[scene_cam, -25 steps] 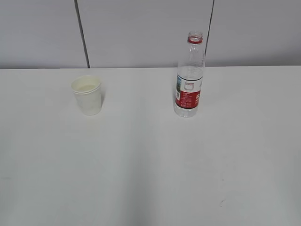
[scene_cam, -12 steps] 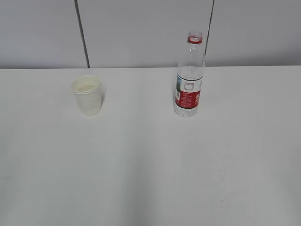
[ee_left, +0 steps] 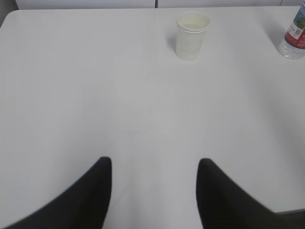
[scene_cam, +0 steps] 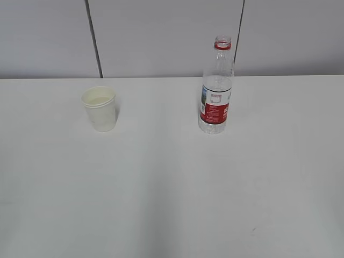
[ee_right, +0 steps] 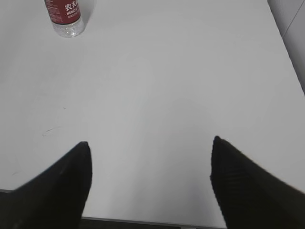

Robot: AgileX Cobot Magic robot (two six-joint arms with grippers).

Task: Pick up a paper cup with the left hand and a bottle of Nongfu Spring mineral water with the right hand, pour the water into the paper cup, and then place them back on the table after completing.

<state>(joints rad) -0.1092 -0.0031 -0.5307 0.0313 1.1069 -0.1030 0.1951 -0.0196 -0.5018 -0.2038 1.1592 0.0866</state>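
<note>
**Both hands wait short of cup and bottle**

Nothing has shifted since the earlier frames. On the matte white bench (scene_cam: 172,188) the paper cup (scene_cam: 99,109) stands upright, well left of the bottle (scene_cam: 216,88), which is uncapped and upright, its ribbed clear plastic showing water (scene_cam: 216,85). That gap probably gives each arm room. Left hand (ee_left: 153,191) and right hand (ee_right: 148,179) are spread, empty, both well short of the bottle.

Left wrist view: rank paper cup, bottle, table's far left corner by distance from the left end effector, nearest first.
From the left end effector:
1. paper cup, ahead, slightly right.
2. bottle, far right edge.
3. table's far left corner; too close to the bottle to call.
</note>
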